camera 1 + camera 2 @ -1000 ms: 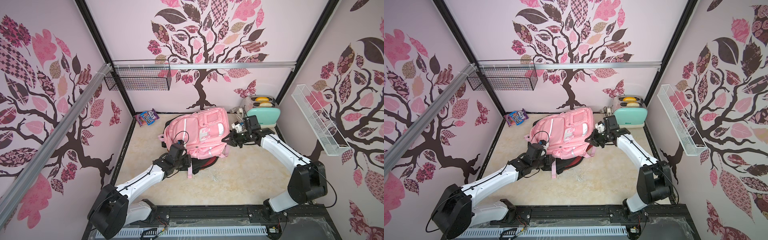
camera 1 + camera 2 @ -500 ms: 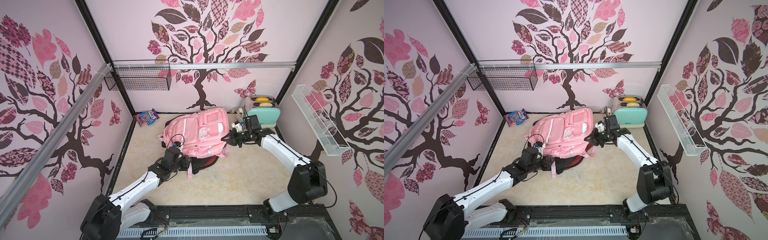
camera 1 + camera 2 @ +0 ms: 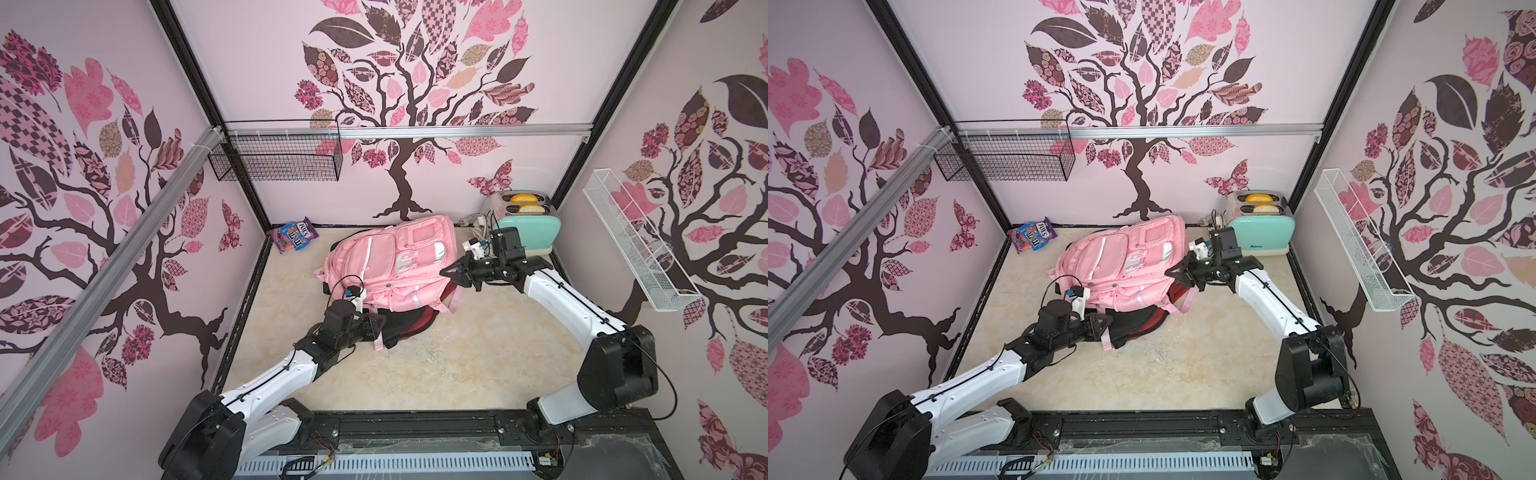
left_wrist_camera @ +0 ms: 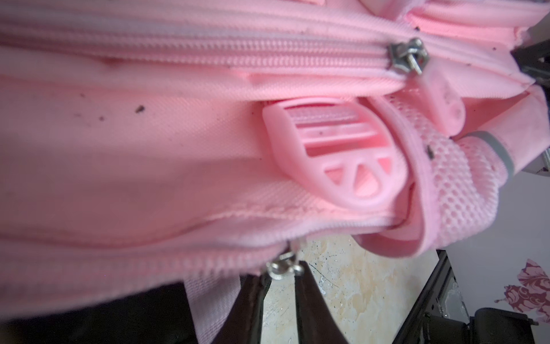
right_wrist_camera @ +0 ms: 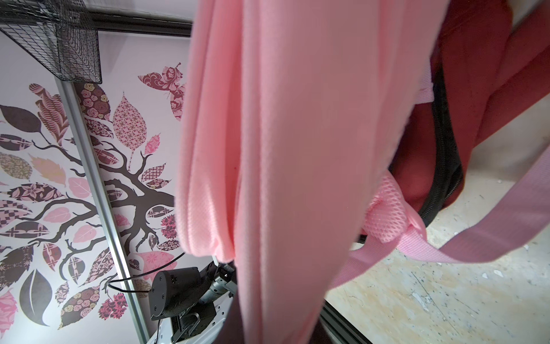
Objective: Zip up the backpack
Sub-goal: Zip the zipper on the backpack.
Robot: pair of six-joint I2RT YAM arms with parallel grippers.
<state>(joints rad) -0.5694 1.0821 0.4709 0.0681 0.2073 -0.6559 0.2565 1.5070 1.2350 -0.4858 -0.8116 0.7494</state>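
A pink backpack lies on the floor near the back, with a dark red and black part showing under its front edge. My left gripper is at that front edge. In the left wrist view its jaws stand slightly apart, open, with bare floor between them, and a silver zipper slider sits just at the tips. A second slider sits on another zip. My right gripper is shut on the backpack's right edge; pink fabric hides its jaws.
A mint toaster stands at the back right, just behind the right arm. A candy bag lies in the back left corner. A black wire basket and a white wire rack hang on the walls.
My left gripper was shut and now stands slightly open; it is still at the backpack's front edge. The right arm has kept its hold and place.
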